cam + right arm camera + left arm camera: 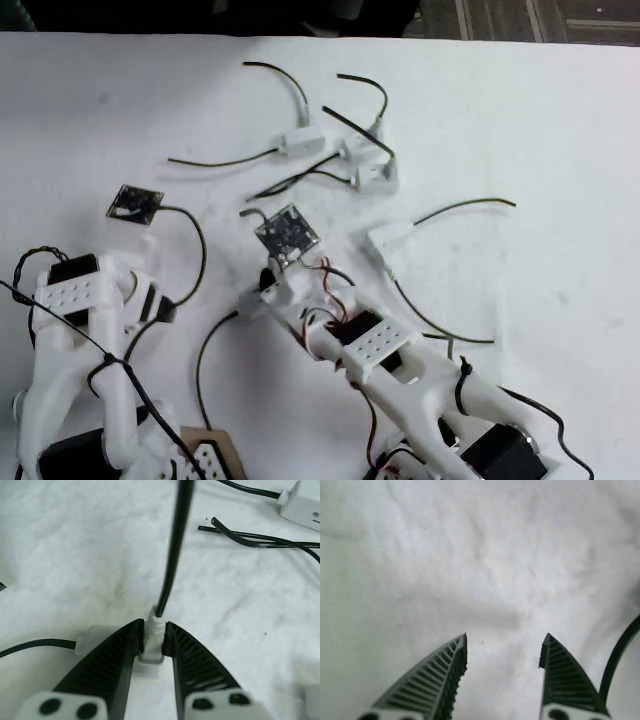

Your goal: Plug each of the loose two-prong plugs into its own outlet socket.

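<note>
The left end effector (505, 645) hung spread over the bare white tabletop (470, 555), while near the middle the right end effector (153, 624) pinched a white two-prong plug (152, 642) upright on, perhaps seated in, an outlet socket (89, 636), with another white connector (390, 238) lying loose to its right.

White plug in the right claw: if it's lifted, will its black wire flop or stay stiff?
Probably fairly stiff: the wire rises nearly straight from the plug held in the right gripper instead of drooping. The plug looks small and plastic, so likely light. Its smooth sides might slip, though the ribbed fingers should help.
</note>
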Action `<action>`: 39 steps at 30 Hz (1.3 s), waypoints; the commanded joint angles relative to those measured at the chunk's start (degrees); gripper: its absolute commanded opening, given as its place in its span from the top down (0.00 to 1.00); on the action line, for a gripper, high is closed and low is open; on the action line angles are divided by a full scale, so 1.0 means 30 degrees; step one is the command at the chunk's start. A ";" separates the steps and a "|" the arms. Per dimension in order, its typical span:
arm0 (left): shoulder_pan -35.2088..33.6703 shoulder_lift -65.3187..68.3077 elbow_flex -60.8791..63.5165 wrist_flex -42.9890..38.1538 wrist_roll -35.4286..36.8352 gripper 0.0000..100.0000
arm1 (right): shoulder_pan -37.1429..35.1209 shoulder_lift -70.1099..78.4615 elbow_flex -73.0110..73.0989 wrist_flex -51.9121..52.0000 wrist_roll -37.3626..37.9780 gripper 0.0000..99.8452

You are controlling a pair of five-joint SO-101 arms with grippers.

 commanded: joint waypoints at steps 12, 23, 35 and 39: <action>-0.0015 -0.0601 0.0029 -0.0176 0.0029 0.75 | -0.0894 0.0220 -0.2784 0.7370 -0.4952 0.98; -0.0044 -0.0601 0.0029 -0.0176 0.0029 0.75 | -0.1158 0.0220 -0.1934 0.8073 -0.5509 0.98; -0.0015 -0.0689 0.0264 -0.0440 0.0059 0.75 | -0.3824 0.0220 -0.1934 0.9744 -0.5245 0.98; -0.0015 -0.0689 0.0264 -0.0440 0.0059 0.75 | -0.3795 0.0220 -0.1846 1.0359 -0.3311 0.98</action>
